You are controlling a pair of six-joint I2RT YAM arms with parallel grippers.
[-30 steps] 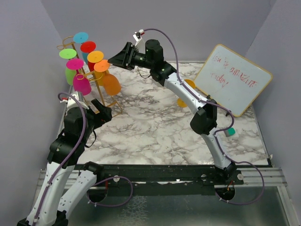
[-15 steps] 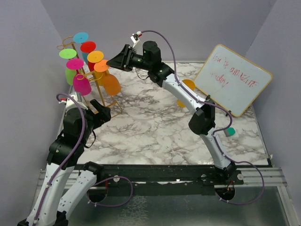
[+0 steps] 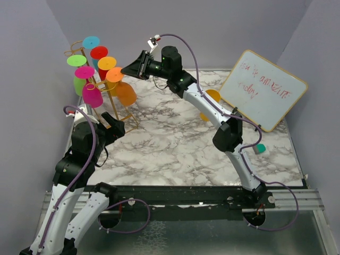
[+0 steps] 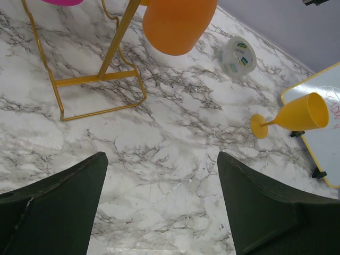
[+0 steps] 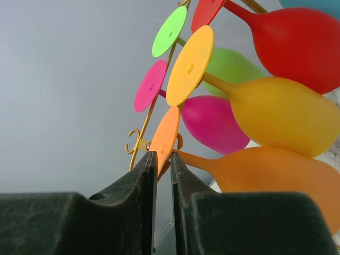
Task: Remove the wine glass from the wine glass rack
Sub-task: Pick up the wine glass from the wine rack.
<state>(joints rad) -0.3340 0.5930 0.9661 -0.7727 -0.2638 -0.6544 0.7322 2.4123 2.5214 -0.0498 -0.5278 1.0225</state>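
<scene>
Right gripper on the foot of the orange plastic wine glass; glass not yet off the thin gold wire wine glass rack.

Glass hangs bowl-down on the rack's near side arm at the back-left of the white marble-pattern desk, next to the yellow, red, pink and green glasses on the same rack. Right gripper jaws are almost together with the rim of the flat orange foot between them. One finger touches it and a sliver of gap shows on the other side, so I can't tell if it's clamped. Left gripper is released, jaws wide with nothing between them, over the desk near the rack's rectangular base.
</scene>
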